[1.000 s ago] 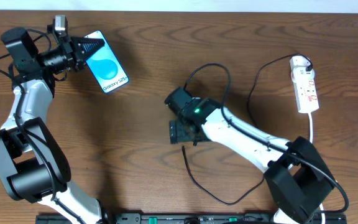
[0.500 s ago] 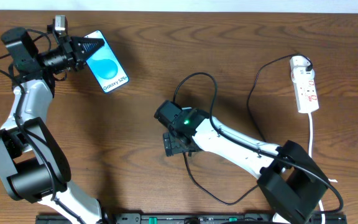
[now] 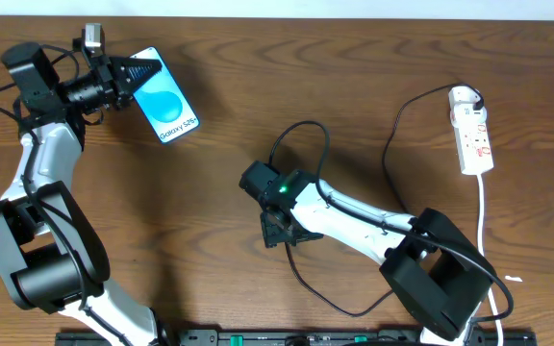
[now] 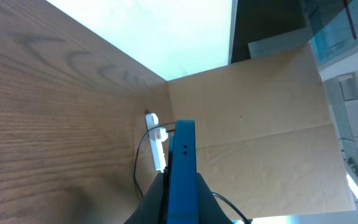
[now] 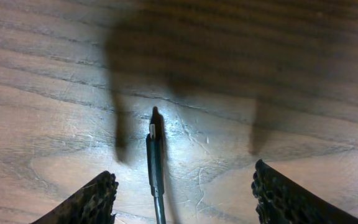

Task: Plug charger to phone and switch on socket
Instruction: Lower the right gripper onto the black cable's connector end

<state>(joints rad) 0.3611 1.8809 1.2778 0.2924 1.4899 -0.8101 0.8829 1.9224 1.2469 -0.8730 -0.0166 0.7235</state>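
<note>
Dark wood table (image 3: 258, 96), and the left gripper (image 3: 128, 75) is clamped on the phone (image 3: 166, 108) at far left. Jaws of the right gripper (image 5: 185, 190) sit open either side of the charger (image 5: 155, 155) tip.

We watch the right gripper (image 3: 279, 234) draw back toward the near edge of the counter (image 3: 383, 67) and a little to the left, its elbow swinging in after it. The charger (image 3: 302, 124) has stayed put (the arm's own cable loop, once tall and wide, now sits lower and tighter behind the wrist).
</note>
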